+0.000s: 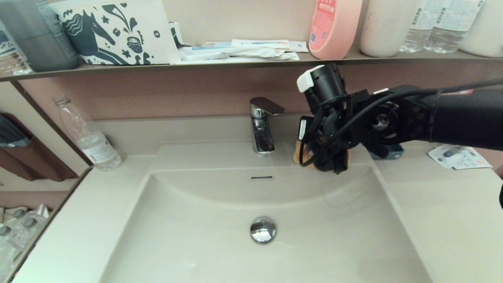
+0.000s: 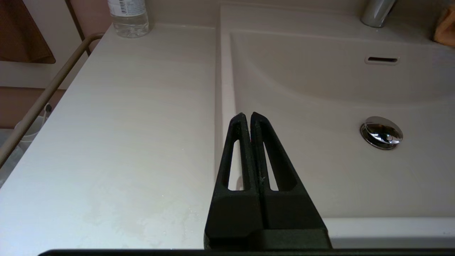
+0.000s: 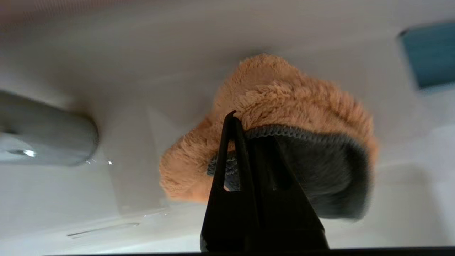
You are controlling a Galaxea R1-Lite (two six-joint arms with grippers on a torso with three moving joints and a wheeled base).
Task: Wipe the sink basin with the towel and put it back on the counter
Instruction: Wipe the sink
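Observation:
My right gripper point(image 1: 334, 164) point(image 3: 245, 124) is shut on the towel point(image 1: 298, 156) point(image 3: 284, 92), a fluffy orange-tan cloth with a grey underside, bunched round the fingers. It hangs over the back right rim of the sink basin point(image 1: 196, 220) point(image 2: 320, 170), just right of the faucet point(image 1: 262, 125) point(image 3: 42, 135). Whether the towel touches the ledge I cannot tell. The chrome drain plug point(image 1: 263, 229) point(image 2: 381, 132) and the overflow slot point(image 1: 261, 178) are uncovered. My left gripper point(image 2: 247, 115) is shut and holds nothing, above the basin's left rim beside the counter point(image 2: 124, 124); the head view does not show it.
A clear plastic bottle point(image 1: 88, 135) point(image 2: 128, 16) stands at the counter's back left. A blue object point(image 1: 387, 152) point(image 3: 430, 53) and a white printed packet point(image 1: 458, 156) lie on the right counter. The dark shelf point(image 1: 235, 63) above carries bottles and packets.

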